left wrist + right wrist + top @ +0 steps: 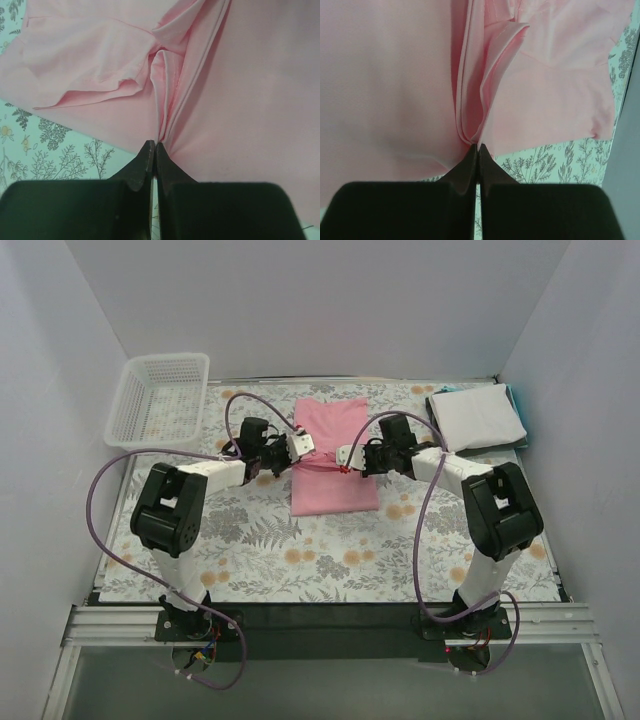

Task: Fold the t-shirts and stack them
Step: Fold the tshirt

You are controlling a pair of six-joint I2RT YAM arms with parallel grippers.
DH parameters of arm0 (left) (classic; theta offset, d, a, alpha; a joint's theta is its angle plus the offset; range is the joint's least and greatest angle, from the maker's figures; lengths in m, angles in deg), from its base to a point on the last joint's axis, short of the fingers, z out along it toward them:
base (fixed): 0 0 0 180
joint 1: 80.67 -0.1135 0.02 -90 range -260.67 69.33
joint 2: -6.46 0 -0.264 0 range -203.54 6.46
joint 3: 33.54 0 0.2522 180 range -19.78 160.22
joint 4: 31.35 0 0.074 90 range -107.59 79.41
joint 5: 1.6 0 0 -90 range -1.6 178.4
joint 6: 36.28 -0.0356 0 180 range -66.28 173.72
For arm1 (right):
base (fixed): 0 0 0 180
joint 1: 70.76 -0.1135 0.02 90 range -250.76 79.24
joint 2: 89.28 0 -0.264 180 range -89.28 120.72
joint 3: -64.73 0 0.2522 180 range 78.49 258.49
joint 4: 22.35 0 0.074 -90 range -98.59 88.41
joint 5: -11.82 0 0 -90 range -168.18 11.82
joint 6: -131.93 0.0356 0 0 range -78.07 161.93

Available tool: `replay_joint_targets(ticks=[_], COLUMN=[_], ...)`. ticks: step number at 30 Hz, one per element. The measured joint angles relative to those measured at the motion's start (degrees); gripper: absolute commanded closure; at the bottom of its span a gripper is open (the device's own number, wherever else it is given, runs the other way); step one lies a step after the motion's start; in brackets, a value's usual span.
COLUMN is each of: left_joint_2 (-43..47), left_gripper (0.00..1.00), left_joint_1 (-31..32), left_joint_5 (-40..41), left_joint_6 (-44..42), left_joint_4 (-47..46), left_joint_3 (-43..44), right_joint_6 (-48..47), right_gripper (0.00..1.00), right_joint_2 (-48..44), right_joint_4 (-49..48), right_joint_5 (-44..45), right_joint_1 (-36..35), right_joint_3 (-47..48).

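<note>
A plain pink t-shirt (332,455) lies as a long folded strip in the middle of the floral tablecloth. My left gripper (303,448) is shut on its left edge; in the left wrist view (154,145) the cloth (240,100) bunches into pleats at the fingertips. My right gripper (344,458) is shut on its right edge; in the right wrist view (476,146) the pink cloth (385,85) gathers in folds at the tips. A stack of folded t-shirts (478,416), white on top with teal and dark edges, lies at the back right.
A white plastic mesh basket (160,400) stands at the back left. The floral tablecloth (320,560) covers the table. White walls close in the left, right and back sides. Purple cables loop from both arms.
</note>
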Motion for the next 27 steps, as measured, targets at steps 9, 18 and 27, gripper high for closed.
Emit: replay_joint_targets(ticks=[9, 18, 27], left_joint_2=[-5.6, -6.7, 2.1], left_gripper=[0.78, 0.62, 0.7], left_joint_1=[0.0, -1.1, -2.8], left_joint_5=[1.3, 3.0, -4.6], left_joint_6=[0.5, 7.9, 21.6], left_joint_4=[-2.6, -1.4, 4.2], left_joint_3=[2.0, 9.9, 8.8], right_joint_6=[1.9, 11.0, 27.4], right_gripper=[0.61, 0.53, 0.84], right_joint_2=[4.2, 2.3, -0.5], right_joint_4=[-1.7, -2.1, 3.9], right_joint_5=[1.3, 3.9, -4.0], right_joint_1=[0.5, 1.9, 4.5], right_joint_3=[1.7, 6.9, 16.3])
